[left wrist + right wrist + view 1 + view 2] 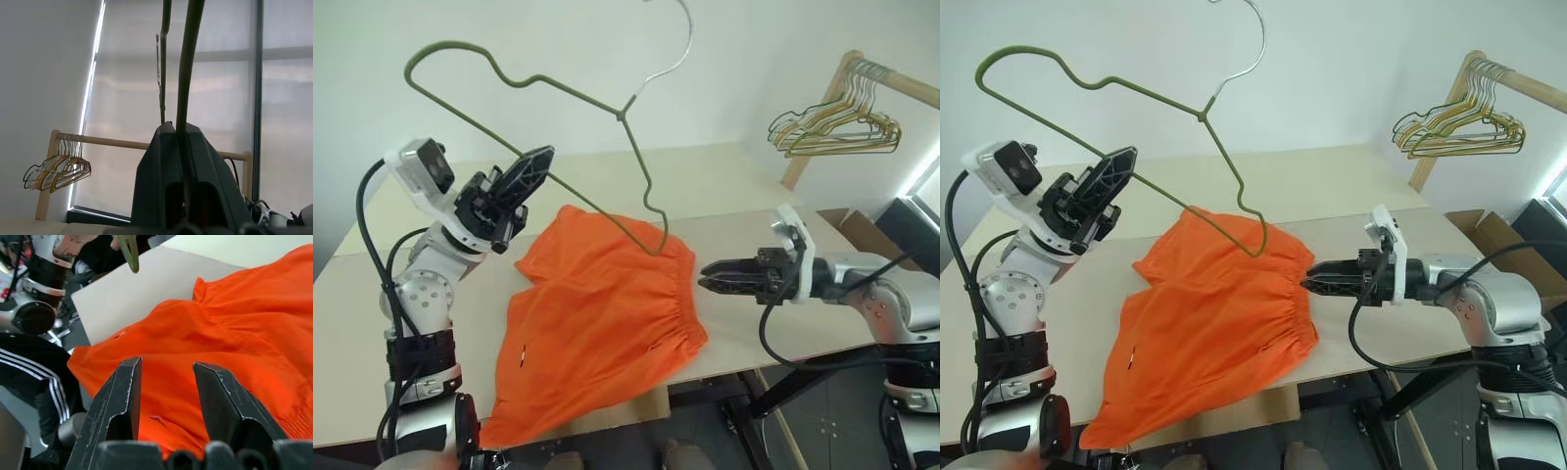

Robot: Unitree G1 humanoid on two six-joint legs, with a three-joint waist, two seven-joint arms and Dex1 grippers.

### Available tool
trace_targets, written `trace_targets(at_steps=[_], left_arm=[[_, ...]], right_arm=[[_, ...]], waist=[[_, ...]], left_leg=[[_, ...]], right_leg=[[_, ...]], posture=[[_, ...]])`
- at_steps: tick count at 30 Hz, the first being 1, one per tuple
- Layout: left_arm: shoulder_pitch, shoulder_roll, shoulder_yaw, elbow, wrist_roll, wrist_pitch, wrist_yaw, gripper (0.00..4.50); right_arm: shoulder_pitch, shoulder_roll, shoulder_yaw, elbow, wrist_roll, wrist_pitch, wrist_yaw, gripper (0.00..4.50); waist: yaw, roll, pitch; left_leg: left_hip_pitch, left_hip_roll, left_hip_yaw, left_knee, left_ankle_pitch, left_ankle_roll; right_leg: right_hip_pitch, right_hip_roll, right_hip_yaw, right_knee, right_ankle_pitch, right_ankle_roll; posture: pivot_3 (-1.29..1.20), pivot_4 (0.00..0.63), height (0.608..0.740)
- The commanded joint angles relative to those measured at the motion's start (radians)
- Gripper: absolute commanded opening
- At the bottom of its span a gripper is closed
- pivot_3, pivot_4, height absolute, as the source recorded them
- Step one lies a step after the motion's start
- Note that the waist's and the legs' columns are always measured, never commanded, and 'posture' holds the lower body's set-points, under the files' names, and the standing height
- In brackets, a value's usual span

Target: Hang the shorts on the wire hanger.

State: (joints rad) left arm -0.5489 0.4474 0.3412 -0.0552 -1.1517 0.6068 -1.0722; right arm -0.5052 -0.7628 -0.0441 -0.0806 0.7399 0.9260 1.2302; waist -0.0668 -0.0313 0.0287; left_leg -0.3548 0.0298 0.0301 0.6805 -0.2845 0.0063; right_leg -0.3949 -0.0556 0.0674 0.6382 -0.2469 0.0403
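Closest to the head camera is the hem end of the bright orange soft fabric shorts (597, 328), which droops a bit over the front edge of the pale tabletop (352, 333). The rest lies flat, with the gathered elastic waistband turned toward the robot's right side.

That layout makes sense given the arms. The right gripper (717, 277) sits level just off the waistband, pointing straight at it, black fingers (222, 401) parted with nothing between them. In its wrist view you look between them right onto orange cloth, so I'd guess it's lined up to pinch the waistband.

The left gripper (530, 173) is up above the table's left part, fingers pressed together on the bottom bar of the thin olive-green triangular wire hanger (548, 88). The hanger is held tilted in the air, hook (677, 39) up near the wall, one lower corner dipping down over the shorts near the waistband; can't say whether it touches the fabric. Holding it high and angled like that looks meant to leave one end free so the cloth can be threaded over the bar.

Further out, a bunch of gold and green wire hangers (837, 122) hangs on a wooden rail (891, 78) at the far right, well away from the action. So nothing is hung yet.
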Motion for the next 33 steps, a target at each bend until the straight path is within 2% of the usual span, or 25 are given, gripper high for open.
trace_targets(at_steps=[1,10,19,33], left_arm=[[0.01,-0.01,-0.004,-0.028,-0.016,0.004,-0.022,0.0],[0.014,-0.042,-0.021,-0.036,0.01,-0.011,-0.014,0.0],[-0.002,-0.065,-0.027,-0.032,0.016,-0.021,-0.013,0.0],[-0.025,-0.063,-0.043,0.013,0.048,-0.019,-0.056,0.0]], right_arm=[[-0.081,0.031,-0.029,-0.015,0.074,0.024,0.003,2.11],[-0.196,0.099,0.006,0.002,0.092,0.057,-0.037,2.11],[-0.22,0.12,0.075,0.009,0.062,0.031,-0.016,2.11],[-0.242,0.132,0.11,0.033,0.051,0.046,-0.01,2.11]], waist=[[-0.002,0.0,0.0],[0.007,0.0,0.0],[0.007,0.0,0.0],[-0.001,0.0,0.0]], left_leg=[[0.0,0.0,0.0,0.0,0.0,0.0],[-0.002,0.0,0.0,0.0,0.0,0.0],[-0.003,0.0,0.0,0.0,0.0,0.0],[-0.009,0.0,0.0,0.001,0.0,0.0]], right_leg=[[0.0,0.0,0.0,0.0,0.0,0.0],[-0.001,0.0,0.0,-0.001,0.0,0.0],[-0.003,0.0,0.0,-0.001,0.0,0.0],[-0.009,0.0,0.0,0.001,0.0,0.0]], posture=[[-0.03,0.0,0.74],[-0.02,0.0,0.74],[-0.03,0.0,0.74],[-0.06,0.0,0.74]])
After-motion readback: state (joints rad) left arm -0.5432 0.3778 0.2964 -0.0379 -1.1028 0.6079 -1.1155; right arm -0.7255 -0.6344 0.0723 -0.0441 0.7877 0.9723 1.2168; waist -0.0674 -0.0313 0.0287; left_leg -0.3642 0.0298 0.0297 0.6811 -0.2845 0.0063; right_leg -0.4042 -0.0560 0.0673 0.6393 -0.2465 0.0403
